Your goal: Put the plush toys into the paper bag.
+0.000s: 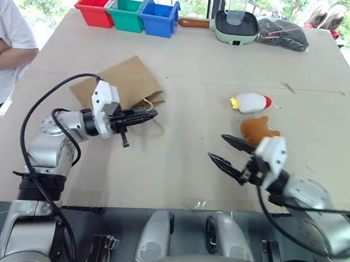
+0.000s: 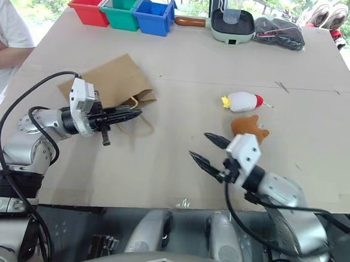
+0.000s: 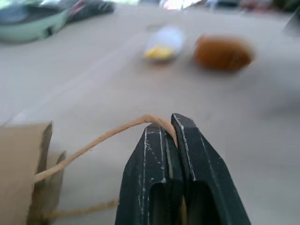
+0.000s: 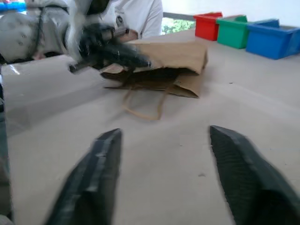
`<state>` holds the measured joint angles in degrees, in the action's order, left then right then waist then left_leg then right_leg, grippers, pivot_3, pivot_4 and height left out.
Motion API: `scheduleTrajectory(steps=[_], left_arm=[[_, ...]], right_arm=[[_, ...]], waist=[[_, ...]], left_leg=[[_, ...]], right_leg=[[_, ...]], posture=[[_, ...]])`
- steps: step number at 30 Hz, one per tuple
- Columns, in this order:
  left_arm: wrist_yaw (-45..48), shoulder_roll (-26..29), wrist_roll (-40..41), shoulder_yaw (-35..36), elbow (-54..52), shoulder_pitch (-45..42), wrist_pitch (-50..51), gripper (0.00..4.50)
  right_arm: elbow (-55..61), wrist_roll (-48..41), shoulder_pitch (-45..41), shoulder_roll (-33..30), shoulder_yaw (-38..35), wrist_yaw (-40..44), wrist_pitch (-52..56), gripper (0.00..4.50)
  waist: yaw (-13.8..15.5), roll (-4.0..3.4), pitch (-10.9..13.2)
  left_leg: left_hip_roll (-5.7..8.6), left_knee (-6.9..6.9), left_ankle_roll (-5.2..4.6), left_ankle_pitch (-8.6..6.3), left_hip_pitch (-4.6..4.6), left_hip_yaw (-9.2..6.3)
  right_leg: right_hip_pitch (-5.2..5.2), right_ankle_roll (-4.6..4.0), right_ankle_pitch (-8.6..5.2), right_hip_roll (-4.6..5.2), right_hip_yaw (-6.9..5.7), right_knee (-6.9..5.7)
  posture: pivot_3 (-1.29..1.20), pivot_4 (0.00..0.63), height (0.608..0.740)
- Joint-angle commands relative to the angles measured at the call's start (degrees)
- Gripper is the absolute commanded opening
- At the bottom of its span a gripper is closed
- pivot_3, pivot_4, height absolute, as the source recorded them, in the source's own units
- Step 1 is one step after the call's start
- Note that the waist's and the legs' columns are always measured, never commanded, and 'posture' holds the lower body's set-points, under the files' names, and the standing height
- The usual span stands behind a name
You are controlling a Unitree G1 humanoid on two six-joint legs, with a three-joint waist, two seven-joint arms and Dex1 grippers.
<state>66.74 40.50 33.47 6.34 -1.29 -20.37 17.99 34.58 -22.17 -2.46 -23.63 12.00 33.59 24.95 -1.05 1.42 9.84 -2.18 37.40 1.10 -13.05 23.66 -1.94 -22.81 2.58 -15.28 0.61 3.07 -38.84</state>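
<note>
The brown paper bag (image 1: 125, 81) lies flat on the table, left of centre, with its mouth and loop handles toward me. My left gripper (image 1: 152, 114) is at the bag's mouth, shut on one twisted handle (image 3: 93, 140). The white plush toy (image 1: 251, 102) with a red end lies right of centre. The orange-brown plush toy (image 1: 259, 130) sits just in front of it. My right gripper (image 1: 217, 146) hovers open and empty over the table, near the orange toy and pointing left toward the bag.
Red (image 1: 94, 7), green (image 1: 127, 13) and blue (image 1: 158, 17) bins stand at the table's far edge, beside a green pan (image 1: 236, 25) holding a clear cup, with a dark bundle (image 1: 282, 34) to the pan's right. A person in a white shirt (image 1: 3, 44) stands at the left edge.
</note>
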Motion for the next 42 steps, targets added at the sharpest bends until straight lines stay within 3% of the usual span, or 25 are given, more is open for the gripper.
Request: scheduleTrajectory(steps=[1, 2, 3, 14, 21, 26, 31, 34, 42], left_arm=[[-2.2, -0.5, 5.2, 1.2, -7.0, 0.0, 5.9, 0.0], [-2.9, -0.9, 6.7, 1.2, -8.6, -0.3, 7.8, 0.0], [-3.6, -1.3, 7.8, 1.2, -9.8, -0.7, 9.2, 0.0], [-17.1, -7.1, 18.3, 4.1, -15.0, -5.3, 21.1, 0.0], [-30.8, -12.8, 32.6, 8.8, -17.9, -6.5, 29.4, 0.0], [-37.2, -13.6, 39.5, 10.6, -16.5, -8.2, 32.0, 0.0], [-38.0, -11.4, 40.7, 10.8, -13.1, -10.9, 33.7, 0.0], [-36.6, -9.9, 39.3, 10.3, -11.0, -10.9, 34.3, 0.0], [-32.9, -8.9, 36.2, 8.3, -8.8, -10.7, 34.2, 0.0]], right_arm=[[-7.0, 3.9, -5.8, 3.2, 4.4, -0.9, -0.9, 0.73], [-12.1, 5.8, -9.0, 4.9, 6.4, -0.3, -2.3, 0.27], [-17.0, 7.2, -11.9, 6.9, 7.7, -0.1, -3.4, 0.12], [-48.9, 15.3, -28.5, 22.3, 11.4, -0.3, -15.1, 0.12], [-58.7, 21.4, -32.8, 25.7, 10.7, -4.9, -19.8, 0.12], [-65.1, 24.5, -34.9, 27.0, 11.5, -5.1, -23.7, 0.12], [-65.1, 24.0, -35.3, 25.9, 10.2, -2.1, -24.1, 0.12], [-55.8, 20.6, -32.0, 22.2, 8.9, 3.4, -18.7, 0.12], [-38.7, 17.5, -27.5, 16.4, 7.0, 6.2, -6.5, 0.12]], waist=[[0.0, 0.02, 0.0], [-0.1, 0.01, 0.0], [-0.2, 0.01, 0.0], [0.0, -0.01, 0.0], [0.0, 0.0, 0.0], [-0.1, 0.0, 0.0], [-0.2, 0.0, 0.0], [0.0, -0.01, 0.0], [0.0, -0.03, 0.0]], left_leg=[[0.0, -0.01, 0.0, 0.0, 0.0, -0.01], [-0.02, 0.0, 0.0, 0.0, -0.01, -0.02], [-0.02, 0.0, 0.0, 0.0, -0.01, -0.01], [0.02, 0.01, 0.01, 0.01, 0.08, -0.06], [0.01, 0.01, 0.02, 0.01, 0.07, -0.08], [0.02, 0.01, 0.02, 0.02, 0.06, -0.09], [0.03, 0.01, 0.03, 0.02, 0.03, -0.09], [0.04, 0.0, 0.03, 0.02, 0.07, -0.09], [0.06, -0.02, 0.03, 0.02, 0.07, -0.09]], right_leg=[[0.0, -0.01, 0.0, -0.01, 0.0, 0.0], [0.0, 0.0, 0.0, -0.04, 0.0, 0.0], [-0.01, -0.01, 0.0, -0.04, 0.0, -0.01], [-0.09, -0.01, 0.01, 0.0, -0.05, -0.01], [-0.09, -0.01, 0.02, 0.01, -0.04, -0.05], [-0.09, -0.02, 0.03, 0.02, -0.05, -0.07], [-0.08, -0.02, 0.03, 0.01, -0.04, -0.08], [-0.09, -0.02, 0.03, 0.01, -0.05, -0.05], [-0.1, -0.02, 0.02, 0.02, -0.06, -0.04]], posture=[[0.0, 0.15, 0.74], [0.0, 0.15, 0.74], [0.0, 0.15, 0.74], [0.0, 0.15, 0.74], [0.0, 0.15, 0.74], [0.0, 0.15, 0.74], [0.0, 0.15, 0.74], [0.0, 0.15, 0.74], [0.0, 0.15, 0.74]])
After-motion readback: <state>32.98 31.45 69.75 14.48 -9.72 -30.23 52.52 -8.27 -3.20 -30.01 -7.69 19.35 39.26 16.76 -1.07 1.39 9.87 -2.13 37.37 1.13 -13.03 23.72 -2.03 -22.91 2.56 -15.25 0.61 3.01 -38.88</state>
